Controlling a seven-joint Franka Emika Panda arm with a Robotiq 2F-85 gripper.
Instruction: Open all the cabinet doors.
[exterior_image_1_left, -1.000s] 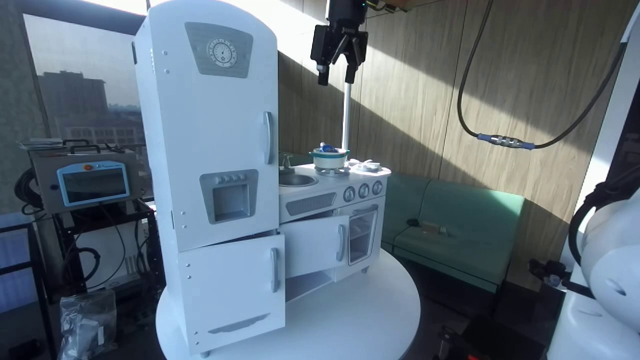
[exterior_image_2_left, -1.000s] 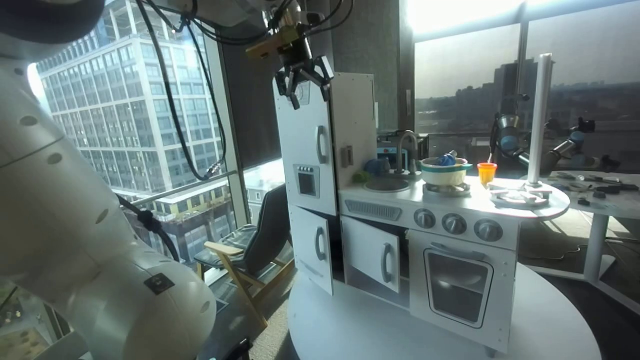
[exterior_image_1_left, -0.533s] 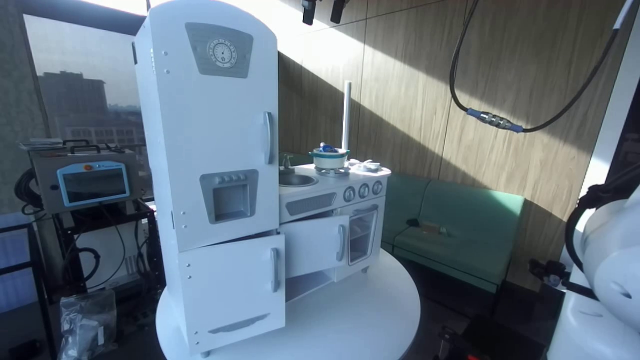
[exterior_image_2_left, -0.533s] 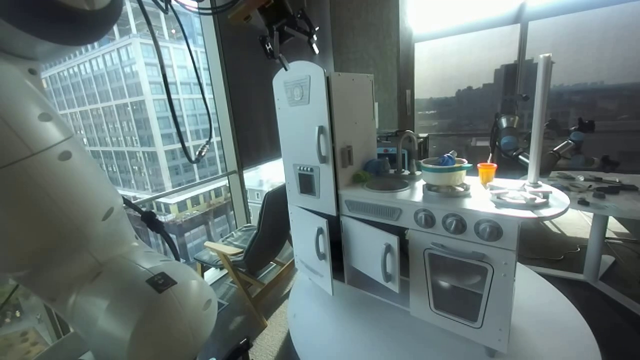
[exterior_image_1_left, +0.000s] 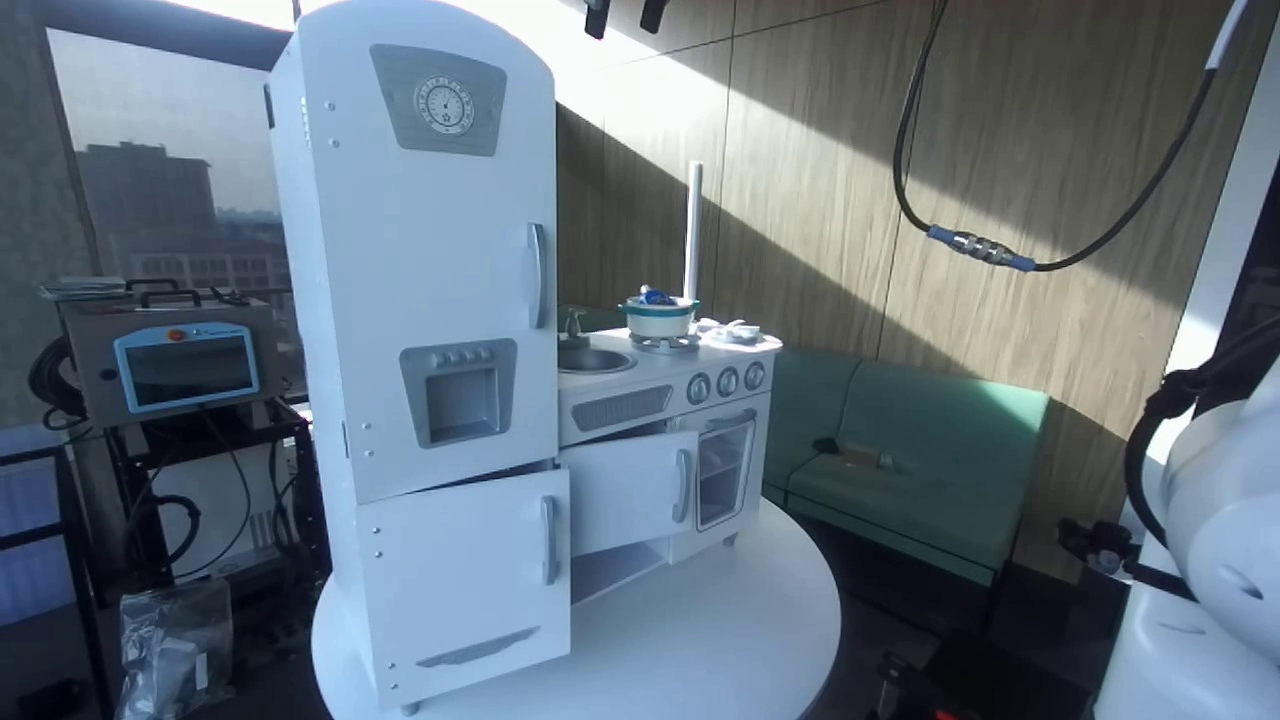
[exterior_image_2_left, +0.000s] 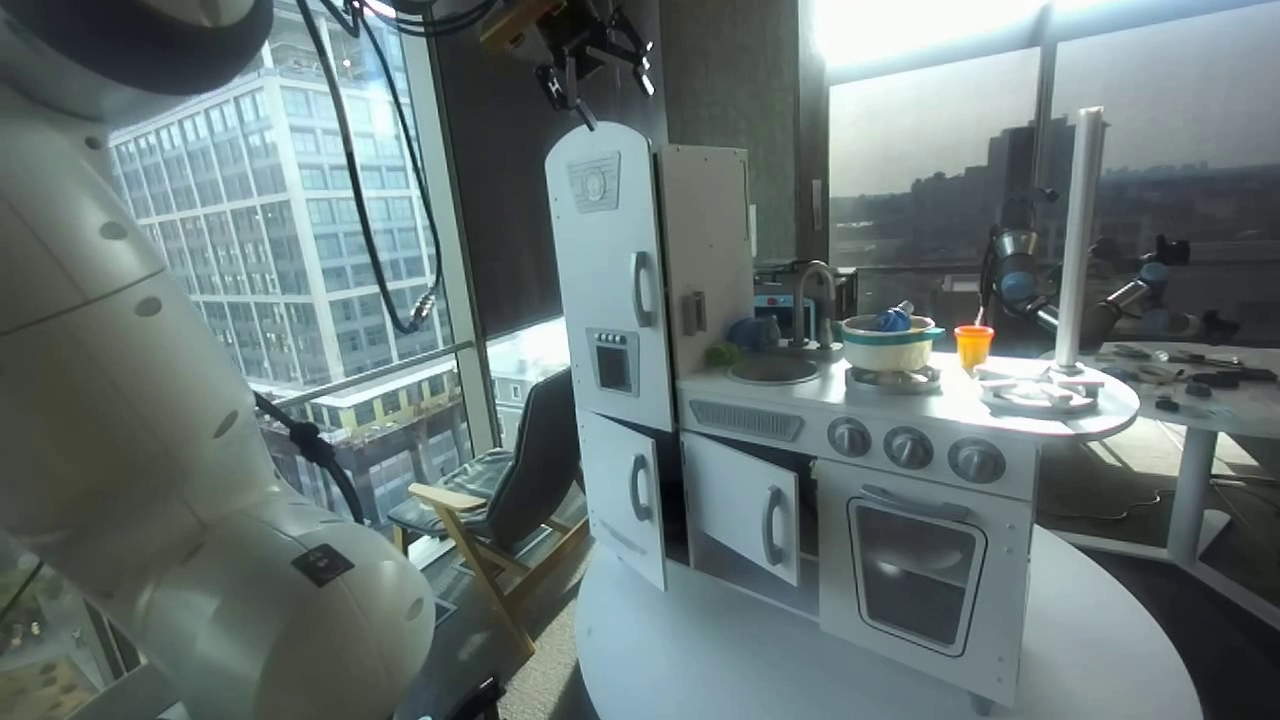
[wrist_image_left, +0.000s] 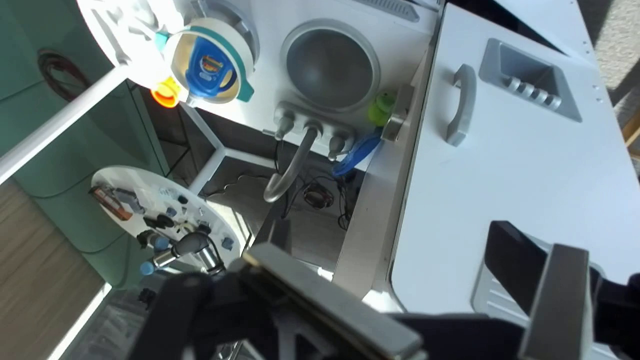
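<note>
A white toy kitchen has a tall fridge and a low counter. Its upper fridge door looks shut or nearly shut; its grey handle shows in the wrist view. The lower fridge door stands ajar. The sink cabinet door also stands ajar. The oven door is shut. My gripper is open and empty, near the fridge's top and apart from every handle. In an exterior view only its fingertips show.
A pot with a blue item and an orange cup stand on the counter. A curved faucet rises behind the sink, and a white pole stands upright. The kitchen stands on a round white table.
My gripper has risen from in front of the fridge's top, then shifted slightly sideways in the last half second. It stays open. The doors have not moved.
</note>
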